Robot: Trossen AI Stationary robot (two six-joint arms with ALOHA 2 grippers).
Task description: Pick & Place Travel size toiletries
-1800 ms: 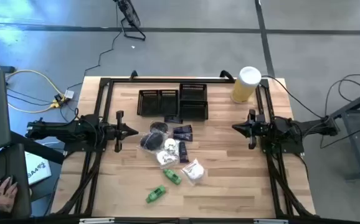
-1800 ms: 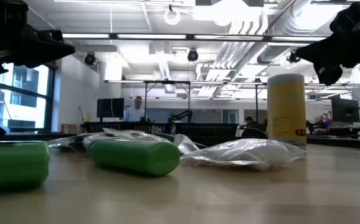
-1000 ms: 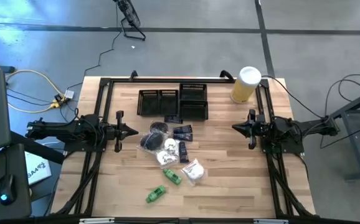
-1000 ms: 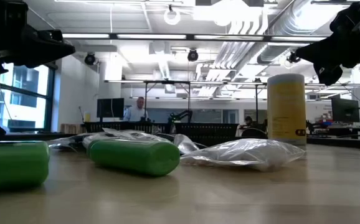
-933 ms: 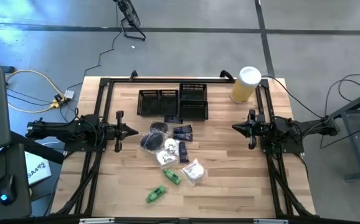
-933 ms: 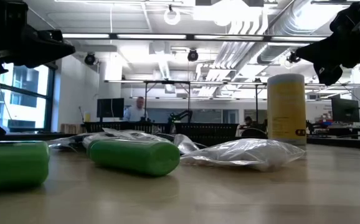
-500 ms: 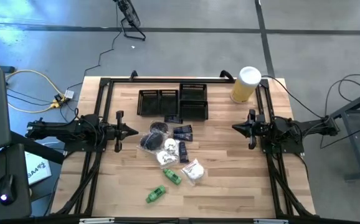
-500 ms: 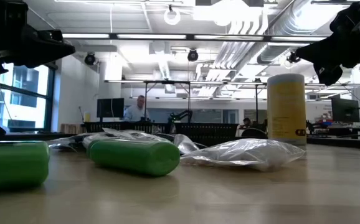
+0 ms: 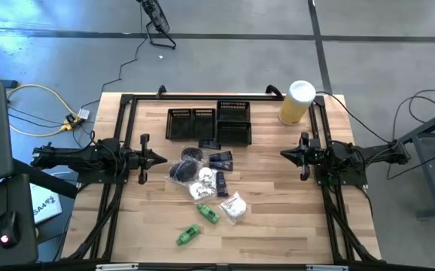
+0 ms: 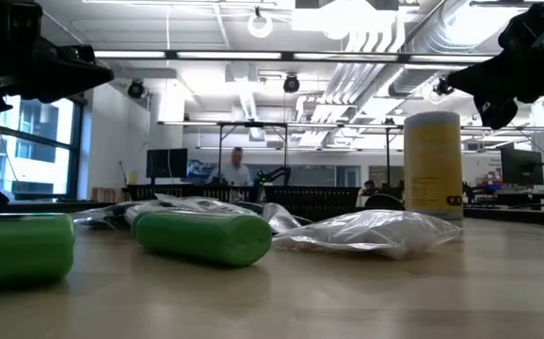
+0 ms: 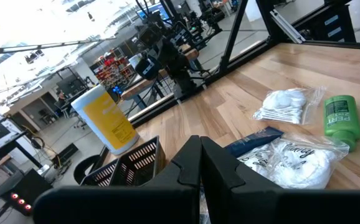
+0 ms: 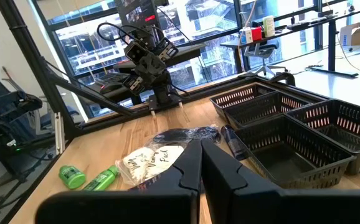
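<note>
both arms wait at the table's sides, the left gripper (image 9: 159, 159) and right gripper (image 9: 285, 154) closed on nothing. the toiletries (image 9: 202, 178) lie heaped between them, just ahead of the left gripper, which looks nearer; trays (image 9: 208, 125) sit beyond.

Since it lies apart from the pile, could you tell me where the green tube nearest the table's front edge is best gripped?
Grip the green tube across its middle, coming straight down. It lies flat and slanted on the bare table, so turn the fingers to straddle its narrow width; nothing crowds its sides.
</note>
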